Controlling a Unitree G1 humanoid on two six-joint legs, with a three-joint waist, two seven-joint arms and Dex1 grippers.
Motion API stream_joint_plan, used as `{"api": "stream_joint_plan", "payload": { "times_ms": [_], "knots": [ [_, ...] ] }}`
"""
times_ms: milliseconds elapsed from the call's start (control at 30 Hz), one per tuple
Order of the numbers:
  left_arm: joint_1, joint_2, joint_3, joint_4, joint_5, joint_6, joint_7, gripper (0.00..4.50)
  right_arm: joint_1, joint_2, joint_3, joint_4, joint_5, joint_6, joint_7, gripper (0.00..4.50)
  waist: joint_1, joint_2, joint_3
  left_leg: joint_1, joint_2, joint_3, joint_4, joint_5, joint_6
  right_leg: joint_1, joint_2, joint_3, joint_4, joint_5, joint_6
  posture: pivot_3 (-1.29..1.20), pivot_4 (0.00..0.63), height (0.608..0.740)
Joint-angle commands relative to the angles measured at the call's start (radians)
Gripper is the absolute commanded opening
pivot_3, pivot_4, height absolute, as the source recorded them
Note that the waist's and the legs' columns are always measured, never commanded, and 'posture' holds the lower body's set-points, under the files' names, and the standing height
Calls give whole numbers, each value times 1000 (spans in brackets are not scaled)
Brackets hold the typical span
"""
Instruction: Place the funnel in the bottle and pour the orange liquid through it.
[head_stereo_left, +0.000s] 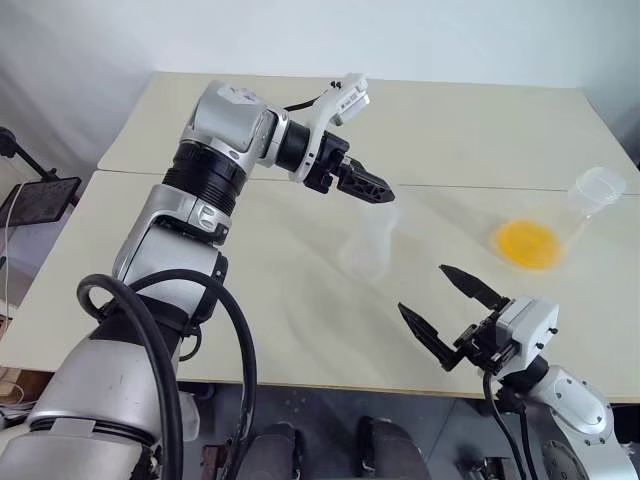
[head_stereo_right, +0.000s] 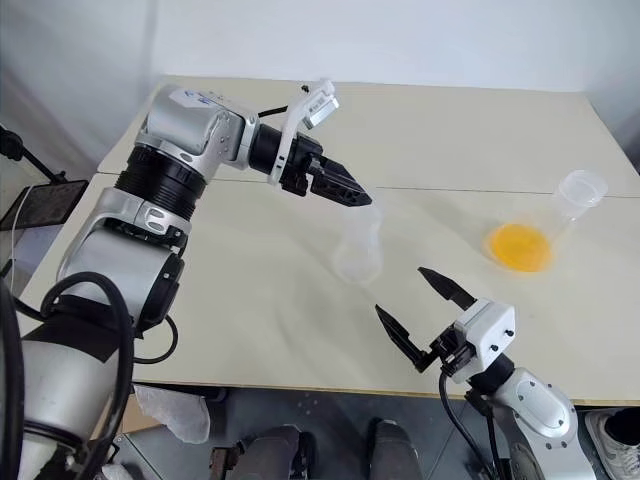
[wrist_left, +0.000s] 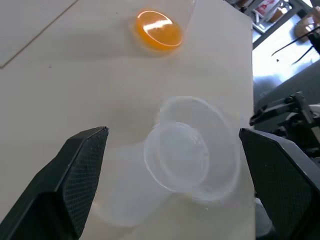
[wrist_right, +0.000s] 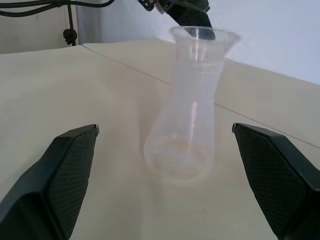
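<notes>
The funnel (wrist_right: 199, 34) appears to be seated in the mouth of the bottle (wrist_right: 186, 120), which stands upright mid-surface (head_stereo_left: 260, 290). The left gripper (head_stereo_left: 372, 187) is held wide open just above it. The orange liquid (head_stereo_left: 526, 243) is kept in a larger flask (head_stereo_left: 582, 205), well apart. The right gripper (head_stereo_left: 450, 310) is spread wide nearby, empty.

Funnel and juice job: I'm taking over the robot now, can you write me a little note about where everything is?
Left gripper: open, just above the bottle, holding nothing.
Right gripper: open, empty, near the table's front edge.
Funnel: sitting in the bottle's mouth at mid-table. That step looks done.
Orange liquid: in the bigger flask on the right.
Left to do: pick up that flask and pour through the funnel.
</notes>
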Motion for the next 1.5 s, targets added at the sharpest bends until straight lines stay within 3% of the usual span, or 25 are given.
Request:
{"api": "stream_joint_plan", "payload": {
  "times_ms": [33,267,467,600,700,933,1067,1133,1233,1433,1500],
  "knots": [
    [16,-10,50,-2,16,-109,30,4462,9,2,-12,-36,0,-25,-10,4500,0,0,0,0,0,0,0,0,0,0,0,0,0,0,0,0,150,740],
    [103,-16,218,-82,-85,-315,-44,4462,23,-13,-38,-50,16,-17,-3,4500,-1,0,0,0,0,0,0,0,0,0,0,0,1,0,0,0,150,740],
    [299,75,299,-180,-140,-531,-236,4462,51,-19,-119,-63,61,6,-22,4500,-3,0,0,2,0,1,1,0,0,-1,0,0,5,0,0,0,150,740],
    [403,118,352,-170,-134,-707,-254,4462,82,-13,-189,-61,60,-21,-27,4500,-2,0,0,1,0,0,1,0,0,-1,0,0,5,0,0,0,150,740],
    [544,203,404,-186,-129,-823,-271,4462,150,36,-303,-47,48,-86,-61,4500,1,1,-1,1,-1,0,2,0,0,-1,-1,0,5,0,0,0,150,740],
    [910,248,469,-524,-199,-756,-165,4462,298,194,-502,49,12,-294,-122,4500,2,0,-1,2,-1,-2,1,0,1,0,-3,2,7,0,0,0,150,740],
    [987,253,482,-610,-216,-736,-102,4462,345,305,-571,112,40,-390,-179,4500,2,0,-1,2,-2,-5,2,0,1,1,-5,6,7,0,0,0,150,740],
    [987,253,486,-626,-233,-717,-91,4462,366,324,-522,121,11,-405,-157,4500,-4,1,-2,4,-2,-3,0,0,1,1,-5,9,7,0,-1,0,150,740],
    [974,257,483,-634,-256,-694,-88,4462,337,312,-476,121,3,-385,-171,4500,-12,2,-2,7,-1,-1,-2,0,1,1,-4,11,8,0,-1,0,150,740],
    [936,253,466,-683,-311,-619,-97,4462,100,185,-474,168,-5,-229,-310,4500,-27,2,-3,9,0,1,-2,-1,0,1,-2,13,9,-1,-2,0,150,740],
    [932,250,463,-700,-320,-600,-85,4462,-15,111,-464,211,-15,-69,-387,4500,-26,2,-3,9,0,1,-2,-1,0,1,-2,13,9,-1,-3,0,150,740]
  ]
}}
